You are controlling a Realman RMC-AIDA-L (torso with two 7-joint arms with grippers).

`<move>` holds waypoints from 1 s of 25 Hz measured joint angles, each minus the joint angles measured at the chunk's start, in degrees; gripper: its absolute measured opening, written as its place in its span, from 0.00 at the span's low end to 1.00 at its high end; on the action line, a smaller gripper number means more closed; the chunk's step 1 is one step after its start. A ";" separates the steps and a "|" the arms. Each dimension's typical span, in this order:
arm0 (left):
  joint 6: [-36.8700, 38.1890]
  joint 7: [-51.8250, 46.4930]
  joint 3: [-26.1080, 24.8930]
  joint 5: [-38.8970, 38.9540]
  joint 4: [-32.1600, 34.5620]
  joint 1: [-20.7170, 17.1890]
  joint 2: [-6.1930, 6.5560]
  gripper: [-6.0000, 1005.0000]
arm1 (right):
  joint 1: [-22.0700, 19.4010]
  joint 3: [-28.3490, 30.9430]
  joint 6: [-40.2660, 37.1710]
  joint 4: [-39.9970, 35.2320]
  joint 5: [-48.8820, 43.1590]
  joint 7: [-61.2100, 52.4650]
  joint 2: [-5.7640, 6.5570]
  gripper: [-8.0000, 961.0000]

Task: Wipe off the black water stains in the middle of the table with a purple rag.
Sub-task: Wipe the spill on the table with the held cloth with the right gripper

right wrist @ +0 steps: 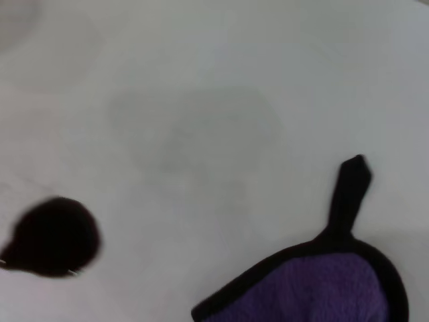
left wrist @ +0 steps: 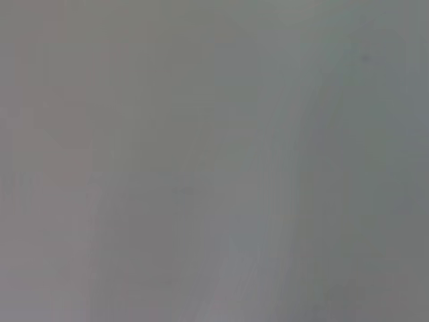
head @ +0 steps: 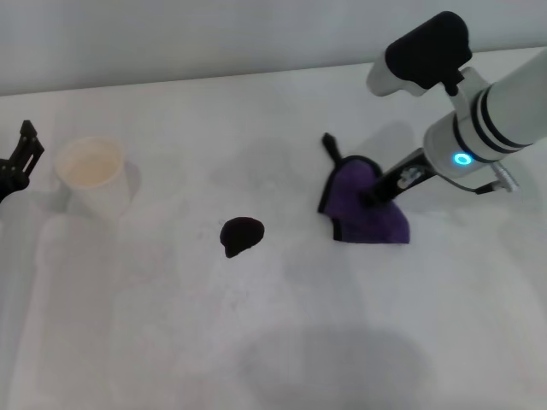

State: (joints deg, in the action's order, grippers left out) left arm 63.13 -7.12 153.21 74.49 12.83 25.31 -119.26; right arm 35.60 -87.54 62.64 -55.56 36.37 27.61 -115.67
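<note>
The black water stain (head: 242, 234) is a small glossy blob in the middle of the white table (head: 273, 342). It also shows in the right wrist view (right wrist: 52, 237). The purple rag (head: 369, 212) with black trim and a black loop lies bunched to the stain's right, well apart from it. It also shows in the right wrist view (right wrist: 322, 285). My right gripper (head: 374, 197) is down on the rag's middle and closing on it. My left gripper (head: 19, 159) is parked at the table's far left edge, open and empty.
A white paper cup (head: 92, 174) stands upright at the left, next to the left gripper. The table's far edge (head: 214, 79) runs along the back. The left wrist view shows only a blank grey surface.
</note>
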 joint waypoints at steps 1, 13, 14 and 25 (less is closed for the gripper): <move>0.13 0.00 -0.01 0.00 0.00 0.05 0.00 0.89 | 0.02 -0.08 -0.19 -0.02 1.17 0.88 -0.02 0.21; 0.30 0.00 -0.02 0.05 0.18 0.12 -0.01 0.89 | 0.49 -7.60 -5.21 1.62 21.46 13.82 -0.31 0.16; 0.27 0.00 -0.02 0.05 0.22 0.15 0.00 0.89 | 0.95 -9.12 -5.83 2.22 22.42 13.86 -0.35 0.16; -0.08 0.00 -0.02 0.04 0.92 0.81 -0.13 0.89 | 2.38 -21.73 -20.46 8.78 32.63 20.03 -0.53 0.14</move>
State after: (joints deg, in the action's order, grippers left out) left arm 63.04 -7.12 153.19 74.53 13.76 26.12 -119.39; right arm 37.99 -109.27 42.18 -46.79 69.01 47.64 -116.19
